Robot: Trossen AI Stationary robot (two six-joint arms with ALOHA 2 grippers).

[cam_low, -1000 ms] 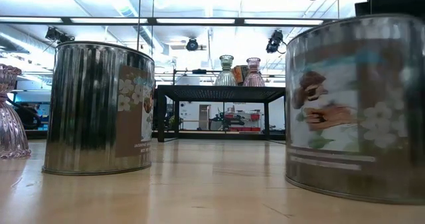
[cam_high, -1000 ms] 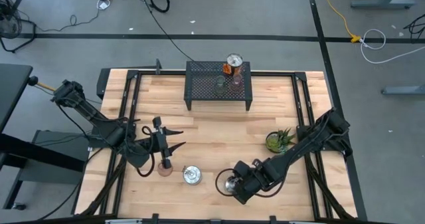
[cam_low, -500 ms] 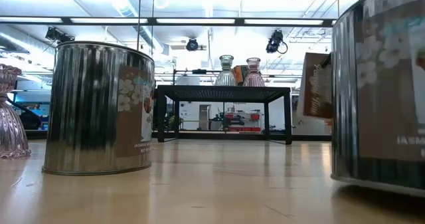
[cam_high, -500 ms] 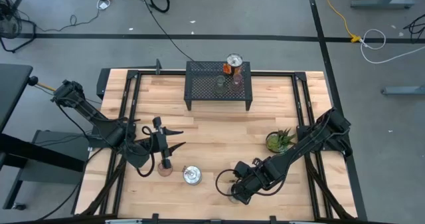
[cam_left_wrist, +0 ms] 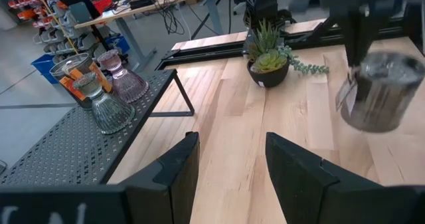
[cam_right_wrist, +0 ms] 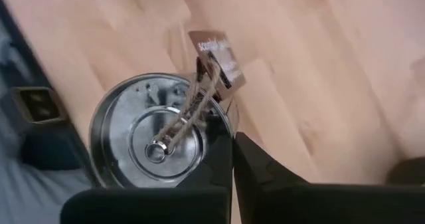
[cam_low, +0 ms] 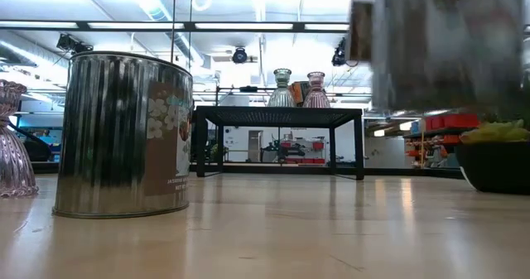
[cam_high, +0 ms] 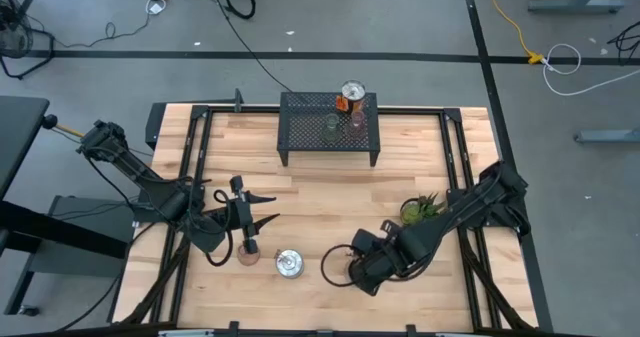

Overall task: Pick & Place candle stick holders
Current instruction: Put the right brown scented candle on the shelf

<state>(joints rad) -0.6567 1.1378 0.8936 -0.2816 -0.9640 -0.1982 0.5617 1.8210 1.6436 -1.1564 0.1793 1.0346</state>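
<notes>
Right pincer (cam_high: 342,267) clamped on tin (cam_right_wrist: 159,134) rim, tin lifted off tabletop (cam_high: 330,202), lower centre; left pincer (cam_left_wrist: 229,161) partly open, empty.

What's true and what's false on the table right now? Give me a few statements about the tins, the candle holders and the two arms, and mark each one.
1. The right gripper is shut on the rim of a tin. True.
2. That tin stands on the table. False: the low view shows it hanging clear above the wood.
3. A green candle holder and a pink candle holder stand on the black rack. True.
4. The left gripper holds a candle holder. False: its fingers are open with nothing between them.
5. The plant sits on the rack. False: it is on the table by the right arm.
</notes>
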